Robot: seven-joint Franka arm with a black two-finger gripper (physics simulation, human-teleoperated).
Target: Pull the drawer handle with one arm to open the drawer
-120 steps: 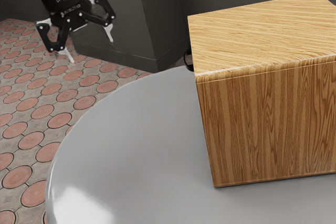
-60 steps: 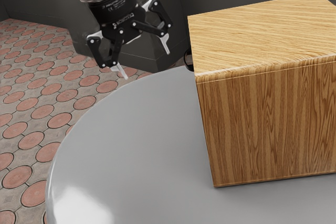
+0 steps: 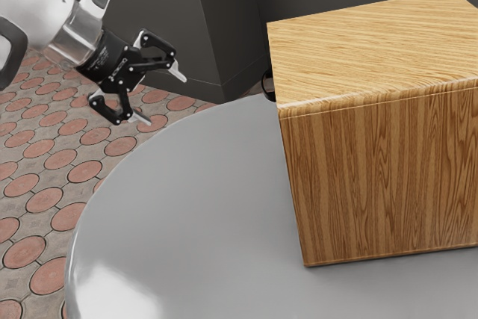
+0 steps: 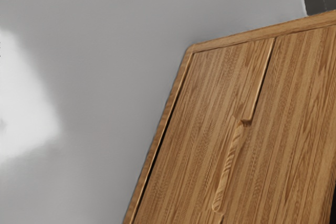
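Claw (image 3: 161, 98) backed off toward table (image 3: 194, 214) edge.

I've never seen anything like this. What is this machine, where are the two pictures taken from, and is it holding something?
It is a robot arm ending in a black two-finger gripper. One picture comes from a camera beside the arm; the other from a camera on its hand, looking at the wooden cabinet and the grey table. The cabinet stands on that round table. The gripper is open, holds nothing, and hangs apart from the cabinet, toward the exterior view's left.
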